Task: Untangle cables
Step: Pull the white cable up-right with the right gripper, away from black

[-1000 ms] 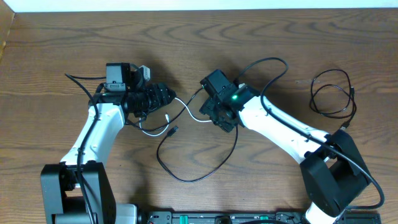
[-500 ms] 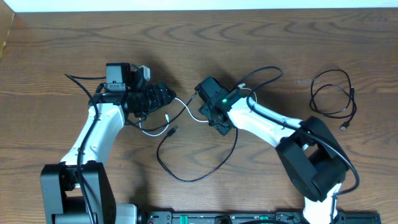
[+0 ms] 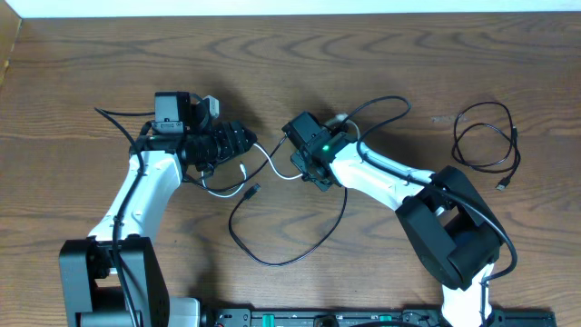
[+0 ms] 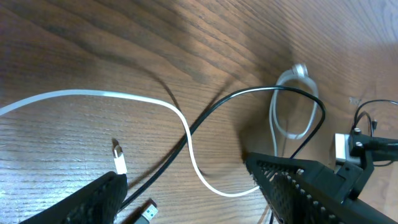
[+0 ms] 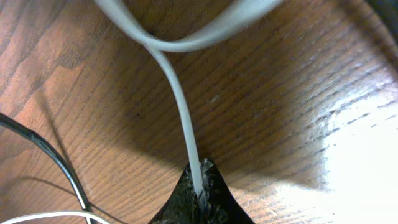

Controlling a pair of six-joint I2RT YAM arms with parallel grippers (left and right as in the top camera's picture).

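A white cable (image 3: 275,166) and a black cable (image 3: 272,262) lie crossed on the wooden table between my two arms. In the right wrist view, the white cable (image 5: 180,106) runs straight into my right gripper (image 5: 200,182), which is shut on it. The black cable (image 5: 56,162) passes to the left. From above, the right gripper (image 3: 307,171) sits partway along the white cable. My left gripper (image 4: 186,208) is open and raised over the crossing. The white cable (image 4: 124,94), the black cable (image 4: 249,93) and a silver plug (image 4: 146,214) lie below its fingers, untouched.
A separate coiled black cable (image 3: 486,136) lies at the far right of the table. The arms' own thicker black wires (image 3: 381,100) arc above the right wrist. The table's far edge runs along the top.
My right gripper has shut on the white cable after shifting slightly left, and the right arm's elbow has folded in. The left arm has not moved.
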